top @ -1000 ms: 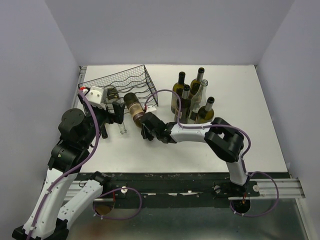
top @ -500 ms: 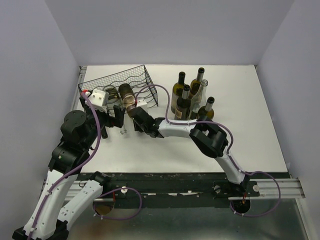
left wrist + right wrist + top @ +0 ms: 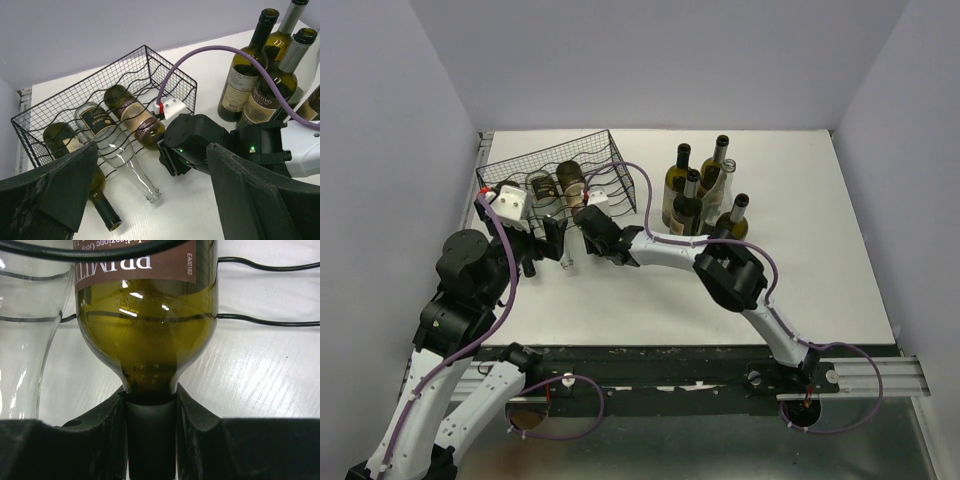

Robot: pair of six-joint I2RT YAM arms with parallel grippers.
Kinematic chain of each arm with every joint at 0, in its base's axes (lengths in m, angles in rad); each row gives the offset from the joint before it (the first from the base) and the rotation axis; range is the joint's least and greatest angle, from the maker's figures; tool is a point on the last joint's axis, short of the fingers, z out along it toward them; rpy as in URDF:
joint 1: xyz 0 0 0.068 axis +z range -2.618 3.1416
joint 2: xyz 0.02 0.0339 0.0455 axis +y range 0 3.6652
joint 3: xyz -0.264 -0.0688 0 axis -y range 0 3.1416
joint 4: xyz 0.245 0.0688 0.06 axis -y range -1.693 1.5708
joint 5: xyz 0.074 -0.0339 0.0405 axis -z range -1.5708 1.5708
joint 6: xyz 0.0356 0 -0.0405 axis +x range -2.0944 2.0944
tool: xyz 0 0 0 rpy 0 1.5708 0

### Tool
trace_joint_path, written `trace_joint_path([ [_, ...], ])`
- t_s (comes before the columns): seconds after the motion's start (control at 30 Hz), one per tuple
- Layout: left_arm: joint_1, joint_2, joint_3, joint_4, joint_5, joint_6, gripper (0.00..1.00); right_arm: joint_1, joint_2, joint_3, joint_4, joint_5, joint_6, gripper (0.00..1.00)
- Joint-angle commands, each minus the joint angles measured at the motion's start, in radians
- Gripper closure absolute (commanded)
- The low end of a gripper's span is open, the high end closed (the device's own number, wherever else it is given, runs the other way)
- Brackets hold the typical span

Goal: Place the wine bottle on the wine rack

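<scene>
the wine bottle (image 3: 135, 117) was laid in the wine rack (image 3: 65, 100) beside a clear bottle (image 3: 112, 142) and a green bottle (image 3: 65, 140), its neck grasped by the right claw (image 3: 150, 401). the left claw (image 3: 542, 240) was held released.

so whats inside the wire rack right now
Three bottles are in the wine rack: a dark green bottle at its left, a clear bottle, then the wine bottle with the brown label. The right gripper grips that one's neck, hiding it.
</scene>
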Motion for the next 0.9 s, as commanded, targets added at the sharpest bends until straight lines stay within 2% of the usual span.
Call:
trace_joint_path([
  [0.0, -0.003, -0.006, -0.007, -0.004, -0.035, 0.006, 0.01, -0.007, 0.021, 0.093, 0.019, 0.074, -0.023, 0.87],
  [0.47, -0.003, -0.001, -0.001, -0.016, -0.04, 0.015, 0.01, -0.016, 0.052, 0.165, -0.062, 0.063, -0.04, 0.61],
  [0.63, -0.003, -0.006, -0.004, -0.014, -0.044, 0.017, 0.01, -0.019, 0.048, 0.171, -0.082, 0.061, -0.047, 0.49],
  [0.87, -0.003, -0.007, -0.003, -0.017, -0.052, 0.026, 0.01, -0.024, 0.041, 0.183, -0.125, 0.052, -0.037, 0.42],
])
